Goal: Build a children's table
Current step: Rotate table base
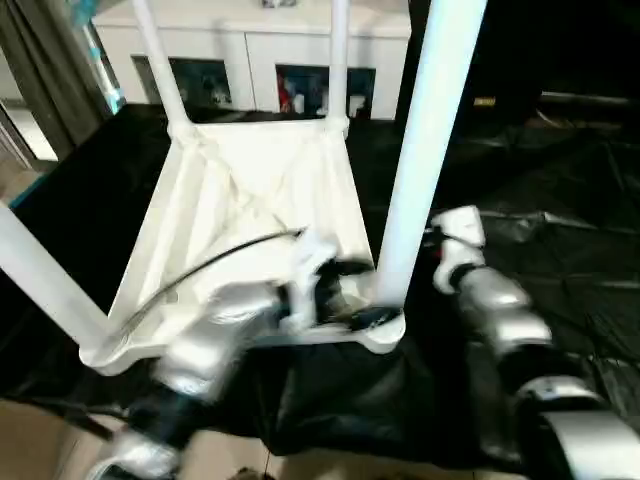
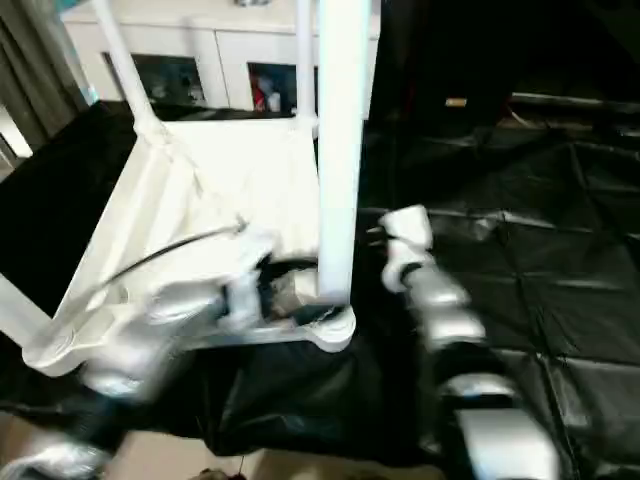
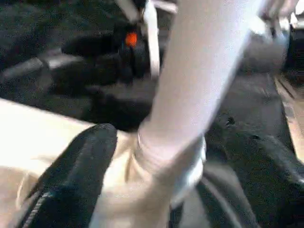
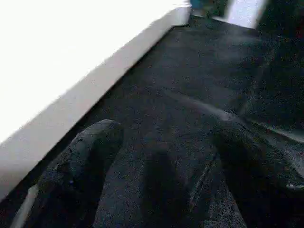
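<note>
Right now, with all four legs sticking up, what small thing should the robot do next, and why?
Probably draw the left tool back from the near leg. That leg already stands in its corner socket of the upside-down table, and the open fingers sit either side of it.

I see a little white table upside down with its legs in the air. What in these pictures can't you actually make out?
- Small white plastic children's table: the tops of its white tubular legs are cut off by the head views' upper edge.
- Left gripper: the near leg between its black fingers hides any contact; motion blur smears its arm in the head views.
- White glass-door cabinet: contents too small and blurred.
- Right gripper: open over the black cloth.
</note>
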Robot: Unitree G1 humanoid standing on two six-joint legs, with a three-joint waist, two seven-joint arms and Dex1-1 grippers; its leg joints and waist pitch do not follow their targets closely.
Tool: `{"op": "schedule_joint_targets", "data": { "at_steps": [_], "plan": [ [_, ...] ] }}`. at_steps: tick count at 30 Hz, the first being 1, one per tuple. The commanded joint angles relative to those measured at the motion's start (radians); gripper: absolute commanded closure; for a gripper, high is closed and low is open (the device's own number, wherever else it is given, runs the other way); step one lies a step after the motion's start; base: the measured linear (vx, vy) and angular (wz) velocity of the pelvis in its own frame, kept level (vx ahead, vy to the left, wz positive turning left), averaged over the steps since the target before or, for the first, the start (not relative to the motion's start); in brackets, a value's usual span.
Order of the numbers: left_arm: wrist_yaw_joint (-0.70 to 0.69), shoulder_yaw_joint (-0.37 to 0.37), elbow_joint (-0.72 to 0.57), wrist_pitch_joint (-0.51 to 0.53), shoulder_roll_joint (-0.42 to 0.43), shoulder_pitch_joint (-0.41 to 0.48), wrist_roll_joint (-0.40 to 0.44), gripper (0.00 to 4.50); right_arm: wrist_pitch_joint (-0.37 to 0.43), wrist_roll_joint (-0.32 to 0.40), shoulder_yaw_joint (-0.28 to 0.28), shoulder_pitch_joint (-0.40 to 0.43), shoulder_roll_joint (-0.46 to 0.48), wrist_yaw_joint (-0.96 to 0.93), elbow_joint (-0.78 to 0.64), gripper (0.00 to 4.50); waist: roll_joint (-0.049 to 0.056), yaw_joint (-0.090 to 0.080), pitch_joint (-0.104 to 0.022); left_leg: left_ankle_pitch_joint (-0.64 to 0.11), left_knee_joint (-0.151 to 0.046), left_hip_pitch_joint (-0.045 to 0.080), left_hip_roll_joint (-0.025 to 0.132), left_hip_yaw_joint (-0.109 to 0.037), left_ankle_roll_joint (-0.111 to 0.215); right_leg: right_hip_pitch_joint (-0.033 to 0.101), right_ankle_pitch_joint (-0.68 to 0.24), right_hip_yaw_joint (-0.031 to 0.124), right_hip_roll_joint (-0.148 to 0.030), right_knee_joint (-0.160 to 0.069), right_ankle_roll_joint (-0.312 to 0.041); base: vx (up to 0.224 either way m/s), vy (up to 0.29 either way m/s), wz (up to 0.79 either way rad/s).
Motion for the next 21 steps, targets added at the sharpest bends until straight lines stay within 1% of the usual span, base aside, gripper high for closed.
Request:
{"op": "schedule_joint_targets", "data": {
  "at_steps": [1,2,3,4,5,6,7,8,9,10,11,12,13,14,15,16,17,18,19,21],
  "plan": [
    [-0.055,-0.035,0.014,-0.033,0.039,-0.018,0.047,0.53,0.023,0.003,0.046,0.050,-0.043,0.139,-0.097,0.86,0.000,0.008,-0.077,-0.262,-0.069,0.028,0.047,-0.022,0.043,0.043,-0.132,0.027,-0.039,-0.066,-0.281,0.000,0.000,0.00],
    [-0.067,-0.039,0.024,-0.042,0.050,-0.023,0.061,0.79,0.032,0.010,0.055,0.067,-0.060,0.180,-0.127,0.86,0.000,0.012,-0.076,-0.269,-0.070,0.027,0.048,-0.021,0.044,0.044,-0.139,0.028,-0.040,-0.067,-0.275,0.000,0.000,0.00],
    [-0.074,-0.046,0.040,-0.056,0.059,-0.030,0.078,0.79,0.038,0.015,0.063,0.080,-0.074,0.211,-0.152,0.86,0.014,0.015,-0.081,-0.272,-0.069,0.030,0.049,-0.023,0.037,0.045,-0.141,0.028,-0.042,-0.064,-0.277,0.000,0.000,0.00],
    [-0.084,-0.057,0.067,-0.080,0.075,-0.041,0.107,0.85,0.047,0.024,0.075,0.101,-0.098,0.262,-0.194,0.86,0.005,0.017,-0.081,-0.276,-0.068,0.030,0.049,-0.022,0.035,0.045,-0.142,0.029,-0.042,-0.067,-0.273,0.000,0.000,0.00],
    [-0.092,-0.068,0.092,-0.095,0.087,-0.051,0.127,0.85,0.057,0.033,0.084,0.121,-0.121,0.300,-0.235,0.86,0.010,0.019,-0.079,-0.285,-0.070,0.030,0.046,-0.023,0.038,0.045,-0.153,0.029,-0.039,-0.071,-0.267,0.000,0.000,0.00],
    [-0.097,-0.074,0.108,-0.103,0.095,-0.058,0.140,0.99,0.065,0.040,0.090,0.134,-0.137,0.325,-0.263,0.86,0.006,0.020,-0.080,-0.287,-0.069,0.030,0.047,-0.023,0.036,0.045,-0.156,0.030,-0.042,-0.069,-0.265,0.000,0.000,0.00],
    [-0.104,-0.080,0.116,-0.110,0.102,-0.063,0.148,1.13,0.072,0.048,0.096,0.151,-0.156,0.350,-0.299,0.86,0.005,0.022,-0.079,-0.280,-0.071,0.027,0.047,-0.025,0.037,0.047,-0.163,0.030,-0.045,-0.070,-0.264,0.000,0.000,0.00],
    [-0.104,-0.080,0.116,-0.110,0.102,-0.063,0.148,1.13,0.072,0.048,0.096,0.151,-0.156,0.350,-0.299,0.86,0.005,0.022,-0.081,-0.274,-0.069,0.027,0.048,-0.024,0.037,0.047,-0.162,0.031,-0.047,-0.069,-0.266,0.000,0.000,0.00],
    [-0.110,-0.084,0.126,-0.114,0.108,-0.068,0.157,1.25,0.092,0.062,0.099,0.177,-0.183,0.388,-0.357,0.86,0.009,0.021,-0.078,-0.275,-0.070,0.026,0.047,-0.023,0.040,0.046,-0.171,0.030,-0.045,-0.073,-0.269,0.000,0.000,0.00],
    [-0.104,-0.087,0.134,-0.120,0.108,-0.073,0.166,1.25,0.108,0.072,0.101,0.194,-0.198,0.409,-0.395,0.86,0.007,0.022,-0.079,-0.274,-0.069,0.025,0.047,-0.025,0.044,0.048,-0.176,0.030,-0.046,-0.073,-0.268,0.000,0.000,0.00],
    [-0.099,-0.089,0.143,-0.127,0.107,-0.077,0.173,1.31,0.120,0.078,0.102,0.204,-0.207,0.423,-0.419,0.86,0.019,0.023,-0.080,-0.275,-0.069,0.026,0.048,-0.026,0.043,0.046,-0.179,0.030,-0.047,-0.071,-0.268,0.000,0.000,0.00],
    [-0.093,-0.092,0.156,-0.135,0.105,-0.083,0.182,1.43,0.137,0.090,0.105,0.220,-0.219,0.443,-0.455,0.86,0.012,0.021,-0.080,-0.279,-0.069,0.026,0.047,-0.025,0.047,0.046,-0.185,0.030,-0.046,-0.075,-0.262,0.000,0.000,0.00],
    [-0.091,-0.092,0.175,-0.154,0.102,-0.091,0.193,1.54,0.157,0.102,0.107,0.241,-0.231,0.466,-0.496,0.86,0.011,0.021,-0.080,-0.276,-0.070,0.024,0.047,-0.026,0.052,0.047,-0.188,0.030,-0.046,-0.076,-0.259,0.000,0.000,0.00],
    [-0.089,-0.090,0.197,-0.173,0.096,-0.100,0.202,1.61,0.176,0.111,0.108,0.259,-0.243,0.486,-0.533,0.86,0.011,0.021,-0.080,-0.276,-0.069,0.022,0.045,-0.026,0.055,0.047,-0.196,0.030,-0.047,-0.077,-0.258,0.000,0.000,0.00],
    [-0.089,-0.090,0.197,-0.173,0.096,-0.100,0.202,1.66,0.176,0.111,0.108,0.259,-0.243,0.486,-0.533,0.86,0.011,0.023,-0.082,-0.275,-0.068,0.023,0.046,-0.027,0.053,0.048,-0.202,0.030,-0.048,-0.077,-0.256,0.000,0.000,0.00],
    [-0.098,-0.090,0.237,-0.195,0.089,-0.118,0.212,1.75,0.204,0.126,0.109,0.293,-0.271,0.521,-0.589,0.86,0.014,0.020,-0.081,-0.280,-0.069,0.021,0.046,-0.028,0.051,0.047,-0.218,0.029,-0.048,-0.080,-0.253,0.000,0.000,0.00],
    [-0.100,-0.090,0.240,-0.196,0.088,-0.119,0.213,1.86,0.207,0.128,0.110,0.296,-0.273,0.524,-0.593,0.86,0.012,0.022,-0.079,-0.289,-0.069,0.025,0.045,-0.026,0.053,0.045,-0.235,0.029,-0.046,-0.085,-0.245,0.000,0.000,0.00],
    [-0.108,-0.092,0.252,-0.201,0.087,-0.124,0.215,1.96,0.218,0.133,0.111,0.308,-0.284,0.534,-0.611,0.86,0.017,0.021,-0.082,-0.290,-0.069,0.025,0.048,-0.028,0.050,0.045,-0.237,0.030,-0.049,-0.081,-0.249,0.000,0.000,0.00],
    [-0.118,-0.096,0.263,-0.206,0.088,-0.129,0.220,2.01,0.230,0.141,0.112,0.322,-0.295,0.545,-0.633,0.86,0.014,0.023,-0.081,-0.295,-0.070,0.026,0.048,-0.028,0.049,0.044,-0.251,0.030,-0.048,-0.084,-0.242,0.000,0.000,0.00],
    [-0.124,-0.103,0.278,-0.215,0.092,-0.134,0.232,2.12,0.252,0.152,0.111,0.341,-0.307,0.554,-0.669,0.86,0.015,0.020,-0.083,-0.292,-0.071,0.024,0.048,-0.030,0.048,0.045,-0.249,0.029,-0.050,-0.082,-0.243,0.000,0.000,0.00]
  ]
}}
